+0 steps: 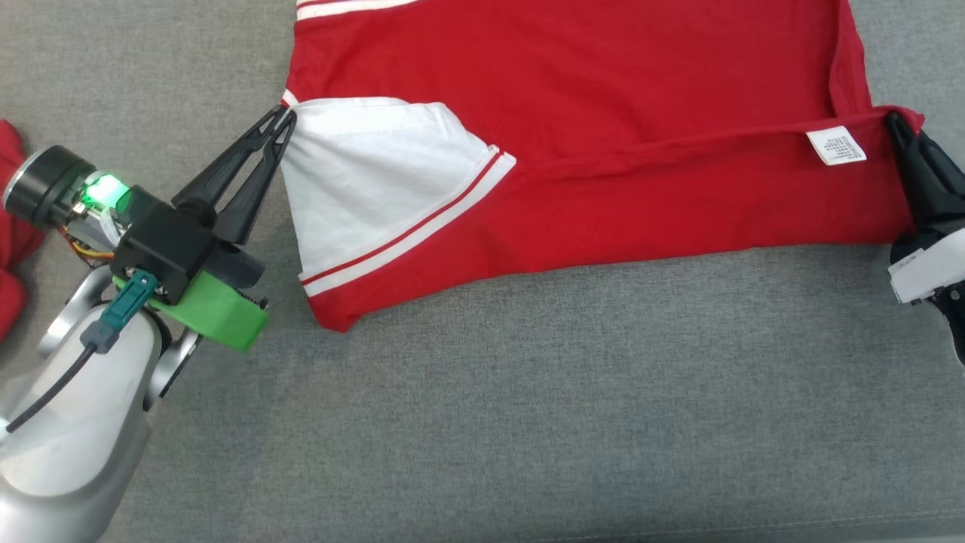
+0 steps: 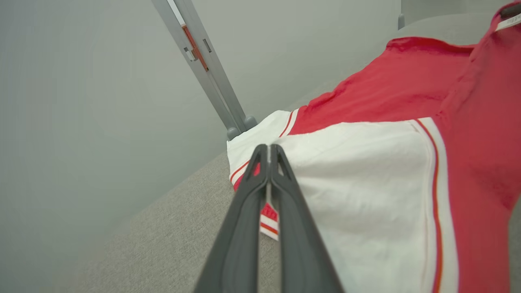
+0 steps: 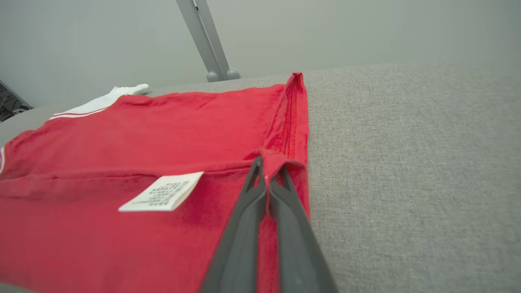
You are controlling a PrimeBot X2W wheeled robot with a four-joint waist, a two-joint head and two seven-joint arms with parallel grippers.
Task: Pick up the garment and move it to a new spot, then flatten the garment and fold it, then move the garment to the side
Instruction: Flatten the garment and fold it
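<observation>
The garment (image 1: 603, 90), red with a white sleeve panel (image 1: 369, 173), is found spread across the upper half of the head view on a grey fabric surface (image 1: 528, 422), its top edge cut off by the frame. The left pincer (image 1: 285, 119) is seen at centre left, closed with its fingers pressed together on the garment's edge beside the white panel; the left wrist view confirms cloth nipped between the tips (image 2: 268, 149). The right pincer (image 1: 897, 121) is seen at the upper right edge, likewise closed on a red corner, as the right wrist view shows (image 3: 268, 165). A near layer is laid over the body of the garment, with a care label (image 1: 835, 145) exposed on it and a fold line running between the two held points. It is judged that placing and flattening are done and that a first fold is in hand, not yet released. Further folding, if any, and the move to the side are judged outstanding. A separate red cloth (image 1: 11, 226) is noted at the left edge, apart from the work.
</observation>
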